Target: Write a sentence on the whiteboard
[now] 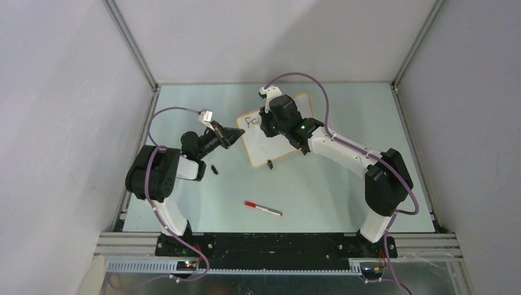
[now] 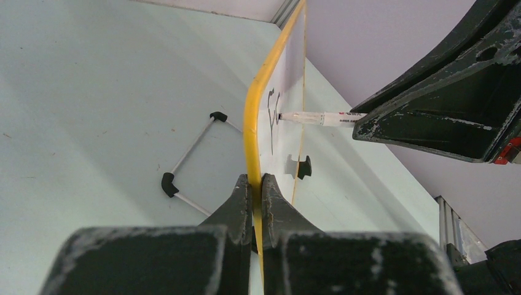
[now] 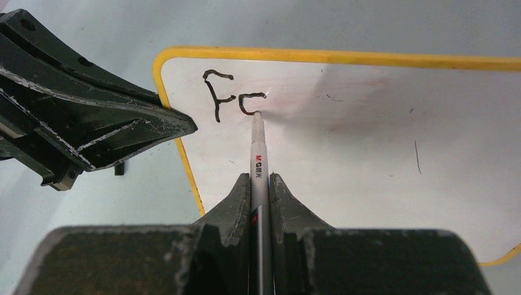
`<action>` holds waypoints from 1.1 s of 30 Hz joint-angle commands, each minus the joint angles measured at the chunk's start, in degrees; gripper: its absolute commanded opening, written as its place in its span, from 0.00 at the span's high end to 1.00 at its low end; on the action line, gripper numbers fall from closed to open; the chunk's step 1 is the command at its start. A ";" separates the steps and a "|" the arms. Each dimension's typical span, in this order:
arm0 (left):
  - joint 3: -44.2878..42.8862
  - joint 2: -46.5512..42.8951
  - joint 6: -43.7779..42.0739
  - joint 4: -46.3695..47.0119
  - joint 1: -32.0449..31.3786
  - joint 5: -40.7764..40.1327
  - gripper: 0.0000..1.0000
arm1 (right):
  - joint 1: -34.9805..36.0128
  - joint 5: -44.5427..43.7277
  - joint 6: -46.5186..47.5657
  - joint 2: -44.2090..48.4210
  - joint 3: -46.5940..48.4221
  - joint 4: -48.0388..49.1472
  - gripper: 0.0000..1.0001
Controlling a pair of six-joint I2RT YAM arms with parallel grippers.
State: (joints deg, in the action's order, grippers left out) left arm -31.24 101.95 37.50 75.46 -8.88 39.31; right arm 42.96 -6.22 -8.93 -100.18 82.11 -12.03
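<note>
**Pen on the board, two marks down**

Nearest the arms, a red-capped pen (image 1: 263, 209) lies loose on the table (image 1: 332, 190), and a small black cap (image 1: 214, 169) sits a little beyond it to the left. Next comes the left hand (image 2: 257, 184) — jaws closed tight on the yellow left rim of the whiteboard (image 3: 344, 135), which sits in the far middle of the table. Over the board, the right hand (image 3: 260, 184) is clamped on a grey pen (image 3: 258, 150), its tip touching the white surface near the top left corner. The sentence (image 3: 232, 98) reads a black F and a curved stroke beside it — the tip rests right at that stroke's end. A black clip foot (image 2: 302, 167) shows at the board's edge.
</note>
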 commanded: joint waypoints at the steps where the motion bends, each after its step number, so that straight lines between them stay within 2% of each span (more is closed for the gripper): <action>1: -0.22 -1.67 -4.73 -0.67 -0.44 0.13 1.00 | -0.47 -2.68 0.22 -0.48 2.27 2.81 1.00; 33: -0.40 -1.58 -4.93 -0.85 -0.62 0.00 1.00 | -0.19 -2.51 -0.11 -1.13 3.41 0.16 1.00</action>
State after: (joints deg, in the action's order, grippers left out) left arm -31.27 101.93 37.47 75.42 -8.88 39.22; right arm 42.87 -7.25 -8.97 -100.42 83.07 -11.75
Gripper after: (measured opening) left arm 0.023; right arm 0.145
